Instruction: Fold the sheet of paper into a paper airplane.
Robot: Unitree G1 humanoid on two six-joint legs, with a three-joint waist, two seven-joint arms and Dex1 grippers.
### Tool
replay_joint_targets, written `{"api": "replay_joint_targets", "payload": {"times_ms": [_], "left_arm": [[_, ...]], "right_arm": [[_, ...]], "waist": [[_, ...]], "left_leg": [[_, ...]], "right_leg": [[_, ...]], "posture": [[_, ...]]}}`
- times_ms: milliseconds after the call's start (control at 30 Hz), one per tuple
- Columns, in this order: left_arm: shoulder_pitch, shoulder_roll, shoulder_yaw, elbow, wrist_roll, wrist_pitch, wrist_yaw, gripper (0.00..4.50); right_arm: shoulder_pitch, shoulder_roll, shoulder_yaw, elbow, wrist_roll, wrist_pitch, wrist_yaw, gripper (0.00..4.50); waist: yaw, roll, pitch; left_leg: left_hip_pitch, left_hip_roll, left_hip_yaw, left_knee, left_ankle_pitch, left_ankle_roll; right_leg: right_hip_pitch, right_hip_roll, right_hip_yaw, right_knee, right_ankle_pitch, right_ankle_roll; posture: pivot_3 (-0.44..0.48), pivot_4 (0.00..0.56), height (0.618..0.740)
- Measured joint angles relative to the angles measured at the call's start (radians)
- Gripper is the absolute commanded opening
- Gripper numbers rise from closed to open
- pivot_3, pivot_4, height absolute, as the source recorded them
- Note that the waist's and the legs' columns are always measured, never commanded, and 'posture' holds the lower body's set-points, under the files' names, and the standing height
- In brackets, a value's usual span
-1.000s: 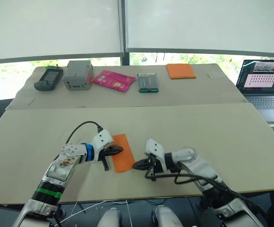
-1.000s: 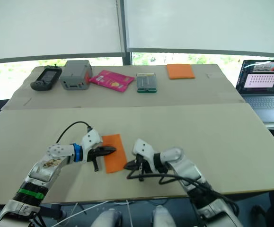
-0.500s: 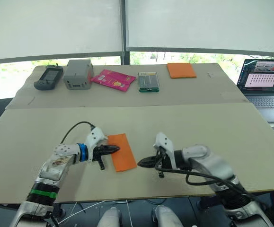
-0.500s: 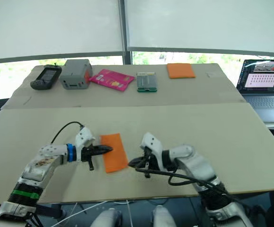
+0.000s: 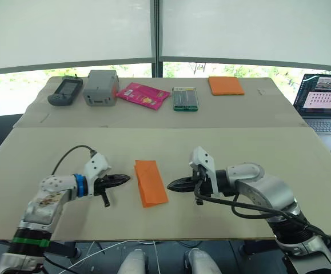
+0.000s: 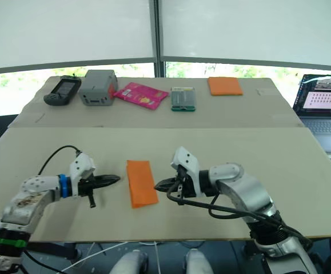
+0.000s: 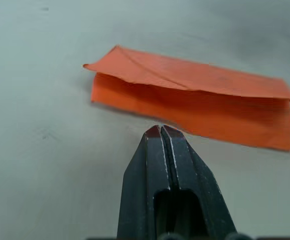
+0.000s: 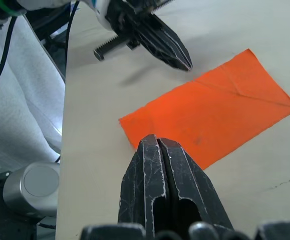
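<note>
Lying flat on the near part of the table (image 5: 302, 165), the sheet of paper (image 5: 150, 182) sits between the two grippers and touches neither. It is a bright-orange, folded, narrow rectangle whose long axis runs away from the robot, leaning slightly toward its left at the far end. In the left wrist view one long edge is lifted a little, showing a second layer underneath, and a diagonal crease crosses one corner.

On its left, the left gripper (image 5: 123, 179) rests low over the table with its arm reaching in from the near left corner; the black fingers point straight at the paper's long edge, pressed together and holding nothing, the tips just short of the paper. On its right, the right gripper (image 5: 172, 185) mirrors that pose, the forearm bent in from the right and the fingers aimed at the opposite long edge, likewise closed on nothing and a little apart from the sheet.

Along the far side stand a handheld device (image 5: 65, 91), a grey box (image 5: 101, 88), a pink packet (image 5: 143, 95), a green-edged case (image 5: 185, 98) and an orange pad (image 5: 226, 85); a laptop (image 5: 327, 103) is at far right
</note>
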Motion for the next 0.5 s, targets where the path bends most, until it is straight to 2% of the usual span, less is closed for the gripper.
{"api": "replay_joint_targets", "payload": {"times_ms": [300, 500], "left_arm": [[-0.139, -0.121, -0.090, 0.104, -0.001, -0.042, -0.063, 0.00], [-0.251, -0.223, -0.144, 0.217, 0.029, -0.085, -0.072, 0.00]], "right_arm": [[0.048, -0.064, -0.052, -0.032, 0.011, 0.036, -0.073, 0.02], [0.094, -0.115, -0.141, -0.116, 0.054, 0.095, -0.125, 0.02]], "waist": [[-0.005, 0.000, 0.000], [-0.002, -0.001, 0.000]], "left_leg": [[0.000, 0.000, 0.000, 0.000, 0.000, 0.000], [-0.001, -0.001, 0.000, 0.001, 0.000, 0.000]], "right_leg": [[0.000, 0.000, 0.000, 0.000, 0.001, -0.002], [0.001, 0.000, 0.000, 0.000, 0.000, 0.000]], "posture": [[0.000, 0.150, 0.740], [0.000, 0.150, 0.740]]}}
